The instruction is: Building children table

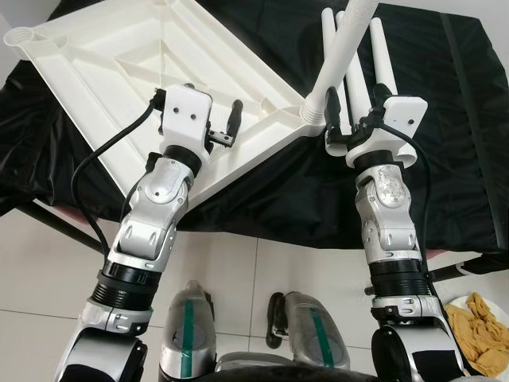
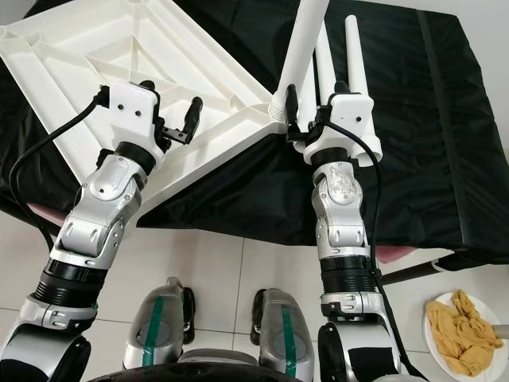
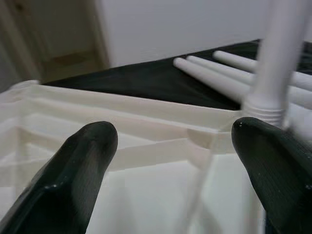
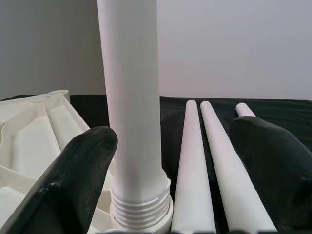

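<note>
A white plastic table top (image 1: 119, 56) lies upside down on a black-covered surface. One white leg (image 1: 342, 48) stands upright in the right-hand corner socket (image 1: 314, 111). Three loose white legs (image 4: 195, 165) lie side by side on the black cover to the right of that corner. My right gripper (image 1: 355, 103) is open just to the right of the socket, the standing leg (image 4: 131, 97) rising by its left finger without being gripped. Over the table top's near edge my left gripper (image 1: 196, 99) is open, with the ribbed underside (image 3: 122, 156) between and beyond its fingers (image 3: 87, 161).
The black cover (image 1: 453, 159) drapes over a low surface that ends just ahead of my legs (image 1: 191, 326). White tiled floor (image 1: 262, 270) lies below. A white plate (image 1: 477, 334) with something yellow on it sits on the floor at my right.
</note>
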Robot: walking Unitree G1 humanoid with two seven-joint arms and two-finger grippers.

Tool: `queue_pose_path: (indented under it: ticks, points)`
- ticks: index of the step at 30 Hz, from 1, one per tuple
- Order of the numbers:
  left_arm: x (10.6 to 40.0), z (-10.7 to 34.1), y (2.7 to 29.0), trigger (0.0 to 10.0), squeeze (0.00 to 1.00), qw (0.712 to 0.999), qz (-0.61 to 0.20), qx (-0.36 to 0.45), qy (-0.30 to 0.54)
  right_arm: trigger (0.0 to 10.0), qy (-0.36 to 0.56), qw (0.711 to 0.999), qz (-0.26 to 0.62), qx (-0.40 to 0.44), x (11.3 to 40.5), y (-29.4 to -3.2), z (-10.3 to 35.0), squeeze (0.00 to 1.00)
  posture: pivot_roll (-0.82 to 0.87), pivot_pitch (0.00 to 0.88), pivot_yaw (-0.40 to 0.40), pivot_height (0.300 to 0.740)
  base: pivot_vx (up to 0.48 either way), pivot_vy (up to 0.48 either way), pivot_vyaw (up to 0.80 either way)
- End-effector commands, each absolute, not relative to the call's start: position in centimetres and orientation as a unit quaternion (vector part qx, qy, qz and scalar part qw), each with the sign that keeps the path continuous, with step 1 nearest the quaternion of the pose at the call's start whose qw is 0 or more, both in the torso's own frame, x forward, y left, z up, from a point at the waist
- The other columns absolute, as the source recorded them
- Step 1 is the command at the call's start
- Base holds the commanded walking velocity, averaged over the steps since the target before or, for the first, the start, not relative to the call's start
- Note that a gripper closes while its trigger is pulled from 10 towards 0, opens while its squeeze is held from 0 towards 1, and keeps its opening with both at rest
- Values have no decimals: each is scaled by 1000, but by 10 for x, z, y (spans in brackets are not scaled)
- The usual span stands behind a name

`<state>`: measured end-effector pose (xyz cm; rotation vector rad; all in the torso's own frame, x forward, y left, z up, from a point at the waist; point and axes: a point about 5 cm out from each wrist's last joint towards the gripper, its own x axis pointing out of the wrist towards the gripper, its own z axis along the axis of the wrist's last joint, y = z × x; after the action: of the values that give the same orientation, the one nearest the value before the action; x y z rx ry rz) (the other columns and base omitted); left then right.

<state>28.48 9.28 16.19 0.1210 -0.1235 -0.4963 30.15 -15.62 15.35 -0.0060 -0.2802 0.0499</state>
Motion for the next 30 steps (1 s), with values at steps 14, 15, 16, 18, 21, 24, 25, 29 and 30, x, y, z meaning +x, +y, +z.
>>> queue_pose_path:
  ticks: [14, 15, 16, 18, 21, 24, 25, 29, 30]
  points:
    - [287, 129, 78, 10000, 0, 923, -356, 138, 40, 10000, -143, 989, 28, -1, 304, -154, 155, 0, 56, 9, 23, 740, 0, 0, 0]
    - [287, 128, 79, 10000, 0, 923, -357, 135, 45, 10000, -143, 989, 28, -1, 304, -154, 155, 0, 57, 10, 23, 740, 0, 0, 0]
    - [287, 128, 79, 10000, 0, 923, -357, 135, 45, 10000, -143, 989, 28, -1, 304, -154, 155, 0, 57, 10, 23, 740, 0, 0, 0]
    - [287, 126, 79, 10000, 0, 922, -358, 139, 51, 10000, -143, 989, 27, 0, 304, -154, 156, 0, 59, 13, 20, 740, 0, 0, 0]
    - [286, 123, 79, 10000, 0, 919, -362, 143, 63, 10000, -143, 989, 28, -1, 305, -153, 156, 0, 60, 14, 18, 740, 0, 0, 0]
    - [283, 118, 75, 10000, 0, 909, -382, 149, 75, 10000, -144, 989, 31, -3, 305, -153, 156, 0, 63, 17, 16, 740, 0, 0, 0]
    - [283, 118, 75, 10000, 0, 909, -382, 149, 75, 10000, -144, 989, 31, -3, 305, -153, 156, 0, 63, 17, 16, 740, 0, 0, 0]
    - [279, 118, 69, 10000, 0, 899, -403, 154, 78, 10000, -144, 989, 31, -3, 307, -153, 157, 0, 65, 20, 17, 740, 0, 0, 0]
    - [279, 118, 69, 10000, 0, 899, -403, 154, 78, 10000, -144, 989, 31, -3, 307, -153, 157, 0, 65, 20, 17, 740, 0, 0, 0]
